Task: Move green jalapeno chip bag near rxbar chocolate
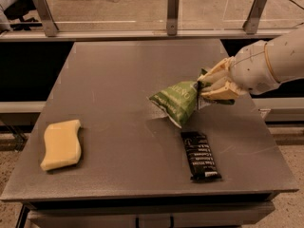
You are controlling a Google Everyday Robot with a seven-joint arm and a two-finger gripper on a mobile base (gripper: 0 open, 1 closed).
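Observation:
The green jalapeno chip bag [175, 101] hangs tilted just above the grey table [118, 80], its lower tip close to the surface. My gripper [205, 87] comes in from the right and is opening at the bag's right edge. The rxbar chocolate [200, 155], a slim black bar with white text, lies flat on the table just below and slightly right of the bag, near the front right. The bag's lower tip is a short gap from the bar's top end.
A yellow wavy sponge [61, 144] lies at the front left of the table. A rail with metal posts [173, 6] runs along the back edge. The table's front edge is close below the bar.

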